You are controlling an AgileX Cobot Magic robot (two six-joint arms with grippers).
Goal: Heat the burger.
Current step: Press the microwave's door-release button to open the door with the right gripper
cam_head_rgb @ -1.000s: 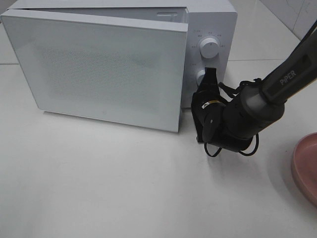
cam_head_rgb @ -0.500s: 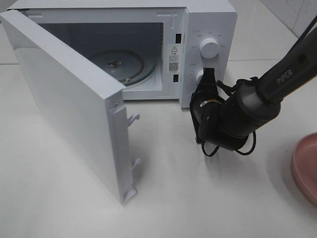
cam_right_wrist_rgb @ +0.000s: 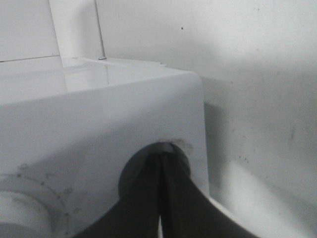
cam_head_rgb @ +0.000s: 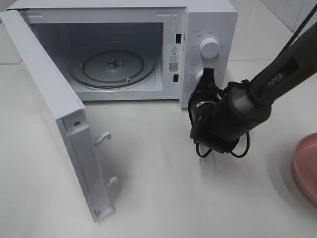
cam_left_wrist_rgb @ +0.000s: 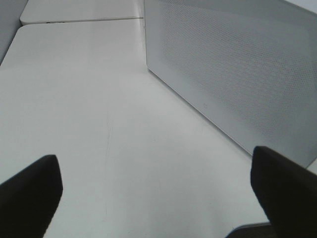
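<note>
The white bench (cam_head_rgb: pixel 163 198) carries a white microwave (cam_head_rgb: pixel 210 20) at the upper left of the high view. Its door (cam_head_rgb: pixel 44 94) is swung wide toward the lower left, leaving the cavity open. The right arm (cam_head_rgb: pixel 277 77), marked "PiPER", crosses from the upper right. The right tool (cam_head_rgb: pixel 208 73) has its fingers pressed together, tips at the lower knob (cam_head_rgb: pixel 199 77), and partly hides it. The left tool (cam_left_wrist_rgb: pixel 158 198), fingers wide apart, faces the door's outside. A glass turntable (cam_head_rgb: pixel 113 67) lies inside the cavity. A pink plate (cam_head_rgb: pixel 307 166) is cut by the right edge. The dial marks and the QR label (cam_head_rgb: pixel 173 57) are too small to read. The burger shows in no view.
</note>
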